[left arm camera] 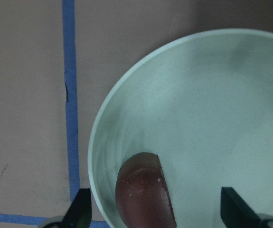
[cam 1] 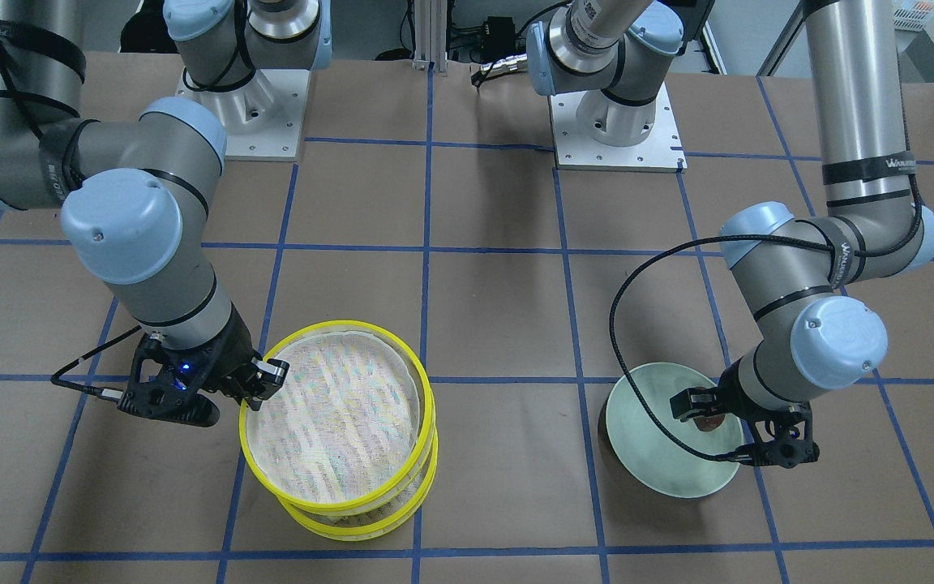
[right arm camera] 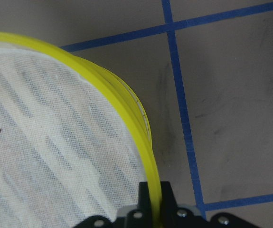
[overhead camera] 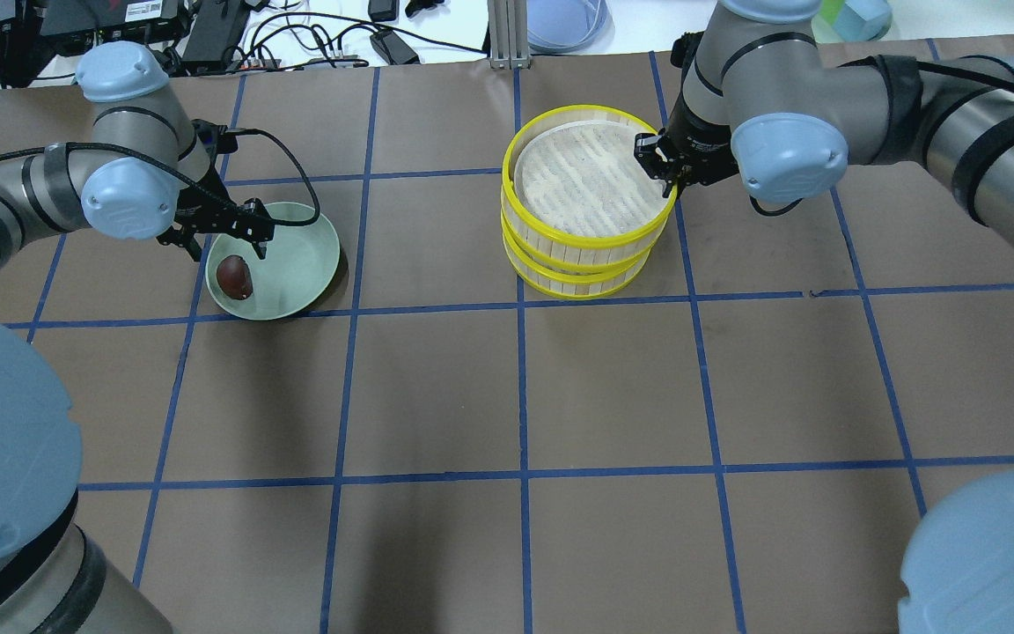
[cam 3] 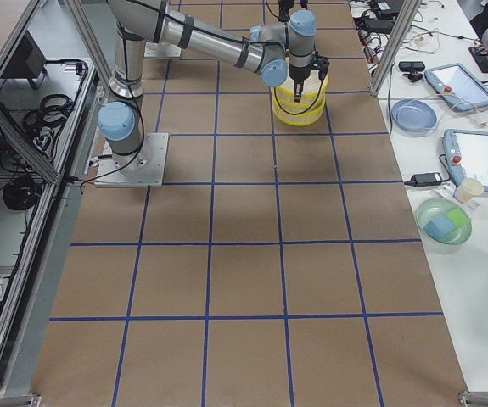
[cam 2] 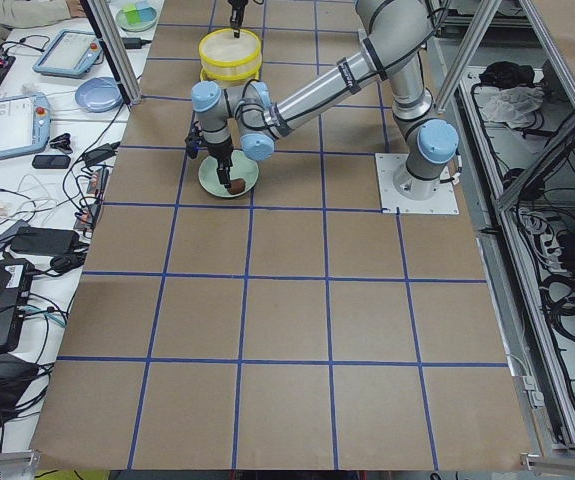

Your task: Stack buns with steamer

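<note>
reddish-brown bun (left arm camera: 143, 190) lies between the left gripper's (left arm camera: 156, 211) spread fingers (left arm camera: 81, 209).

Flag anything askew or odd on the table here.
The upper steamer tier sits off-centre over the lower tier, its rim pinched in the jaws of the right gripper. Only the brown bun shows; no cream one.

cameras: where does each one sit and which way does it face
Front-facing: across the table, facing the robot, looking down; left arm, right arm.
Overhead: behind the robot, looking forward and down; both arms.
Exterior left: table's left end; left arm near.
Exterior right: table's right end; right arm near.
Left wrist: down on plate and bun; open left gripper's fingertips.
Right wrist: at steamer rim; right gripper clamps it.
Shared: front-facing and overhead both show steamer and plate.
</note>
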You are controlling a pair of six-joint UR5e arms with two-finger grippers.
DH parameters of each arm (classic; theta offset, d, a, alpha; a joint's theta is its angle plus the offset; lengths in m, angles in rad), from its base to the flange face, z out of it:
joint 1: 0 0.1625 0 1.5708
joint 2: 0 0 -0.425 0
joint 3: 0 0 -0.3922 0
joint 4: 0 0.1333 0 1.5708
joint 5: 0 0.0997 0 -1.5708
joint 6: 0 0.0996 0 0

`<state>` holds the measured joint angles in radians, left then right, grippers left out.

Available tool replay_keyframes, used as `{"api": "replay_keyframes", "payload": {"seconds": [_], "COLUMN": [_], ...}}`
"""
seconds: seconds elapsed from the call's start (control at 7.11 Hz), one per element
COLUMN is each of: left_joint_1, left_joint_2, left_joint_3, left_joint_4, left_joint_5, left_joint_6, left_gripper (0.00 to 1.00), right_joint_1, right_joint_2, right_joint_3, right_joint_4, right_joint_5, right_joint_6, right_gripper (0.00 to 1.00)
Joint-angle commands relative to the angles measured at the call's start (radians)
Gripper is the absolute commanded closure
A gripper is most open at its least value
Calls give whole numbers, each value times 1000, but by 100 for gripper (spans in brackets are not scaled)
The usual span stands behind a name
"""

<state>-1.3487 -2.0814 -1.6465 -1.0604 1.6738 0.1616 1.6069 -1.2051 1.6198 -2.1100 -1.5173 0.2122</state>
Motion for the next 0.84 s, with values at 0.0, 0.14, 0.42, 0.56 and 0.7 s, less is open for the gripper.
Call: {"api": "replay_keyframes", "payload": {"seconds": [0.0, 0.14, 0.42, 0.56, 0.7], "left_joint_1": [0, 0, 0, 0, 0], "left_joint_2": [-26, -31, -36, -32, -20], "left_joint_3": [4, 7, 8, 16, 20], "left_joint_4": [2, 2, 2, 0, 2], "left_joint_5": [6, 6, 7, 6, 4], "left_joint_6": [-5, -5, -8, -19, -45], "left_gripper": [37, 55, 100, 100, 100], "right_joint_1": [1, 1, 1, 2, 4], "right_joint_2": [9, 18, 47, 47, 50], "right_joint_3": [0, 0, 0, 0, 2], "right_joint_4": [-33, -44, -79, -76, -76], "right_joint_5": [-1, -1, -1, -1, -1], "right_joint_6": [-5, -4, -1, 9, 9], "right_gripper": [100, 100, 100, 100, 100]}}
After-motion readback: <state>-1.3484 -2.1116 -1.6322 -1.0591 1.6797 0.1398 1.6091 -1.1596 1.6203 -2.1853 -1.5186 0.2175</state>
